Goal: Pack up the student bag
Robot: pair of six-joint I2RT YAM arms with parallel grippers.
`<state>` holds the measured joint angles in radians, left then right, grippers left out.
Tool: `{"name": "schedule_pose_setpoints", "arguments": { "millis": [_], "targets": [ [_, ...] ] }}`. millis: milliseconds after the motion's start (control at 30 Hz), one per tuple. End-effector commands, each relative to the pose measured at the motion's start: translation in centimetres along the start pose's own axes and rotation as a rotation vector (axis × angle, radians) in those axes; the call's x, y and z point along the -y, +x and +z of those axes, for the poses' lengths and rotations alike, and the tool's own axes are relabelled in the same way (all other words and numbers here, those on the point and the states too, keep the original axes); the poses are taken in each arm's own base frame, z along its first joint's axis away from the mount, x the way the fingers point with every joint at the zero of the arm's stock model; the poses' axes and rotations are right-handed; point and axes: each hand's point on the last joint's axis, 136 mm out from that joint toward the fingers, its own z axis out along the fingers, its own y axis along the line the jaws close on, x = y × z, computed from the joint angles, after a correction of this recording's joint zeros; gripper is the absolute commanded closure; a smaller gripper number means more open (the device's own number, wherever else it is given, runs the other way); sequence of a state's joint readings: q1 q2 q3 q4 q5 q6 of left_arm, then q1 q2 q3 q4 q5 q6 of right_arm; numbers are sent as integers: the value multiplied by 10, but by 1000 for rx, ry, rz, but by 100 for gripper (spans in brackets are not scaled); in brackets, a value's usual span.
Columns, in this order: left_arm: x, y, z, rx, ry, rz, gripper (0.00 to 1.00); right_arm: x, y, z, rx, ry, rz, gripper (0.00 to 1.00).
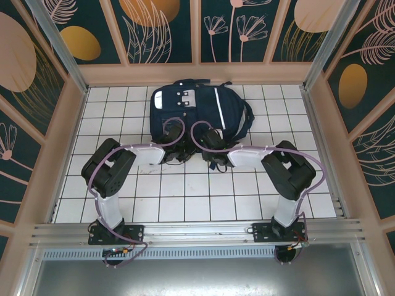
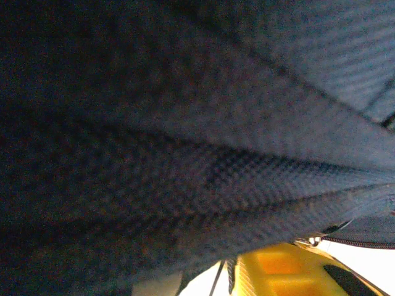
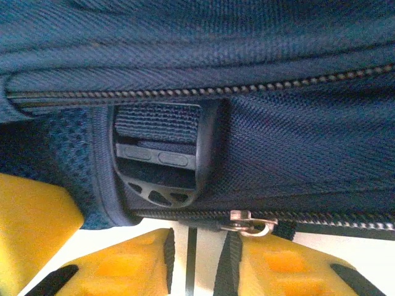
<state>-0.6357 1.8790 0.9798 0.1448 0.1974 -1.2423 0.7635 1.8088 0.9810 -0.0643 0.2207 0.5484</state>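
At the near edge of the dark navy fabric backpack (image 1: 197, 111): left gripper (image 1: 174, 150), right gripper (image 1: 214, 155).
Likely placed to spread its opening; whether either pinches fabric I cannot tell.

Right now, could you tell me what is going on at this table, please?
A robot's left arm and right arm both reach to the near edge of a navy backpack lying flat on the white tiled table. The right jaws sit by a zip pull. Whether either pair of jaws grips fabric is unclear.

White tiled floor (image 1: 185, 203), teal floral wall panels (image 1: 160, 31).
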Motion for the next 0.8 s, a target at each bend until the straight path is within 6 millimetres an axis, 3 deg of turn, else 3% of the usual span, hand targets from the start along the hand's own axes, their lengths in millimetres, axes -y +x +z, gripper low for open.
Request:
{"name": "schedule_pose_setpoints", "arguments": {
  "millis": [0, 167, 300, 400, 567, 767],
  "targets": [
    [-2, -4, 7, 10, -13, 17, 68, 10, -6, 7, 3, 57, 50, 66],
    [-3, -4, 6, 11, -16, 19, 68, 19, -5, 14, -2, 106, 80, 62],
    [-4, -3, 8, 4, -16, 21, 68, 6, -11, 8, 25, 21, 93, 54],
    [-3, -3, 9, 0, -14, 18, 68, 9, -14, 6, 37, 13, 123, 53],
    [-4, -2, 9, -1, -16, 20, 68, 28, -17, 14, 34, 71, 172, 68],
    [-9, -6, 7, 13, -34, 18, 69, 41, -20, 4, 46, 119, 165, 83]
  ]
}}
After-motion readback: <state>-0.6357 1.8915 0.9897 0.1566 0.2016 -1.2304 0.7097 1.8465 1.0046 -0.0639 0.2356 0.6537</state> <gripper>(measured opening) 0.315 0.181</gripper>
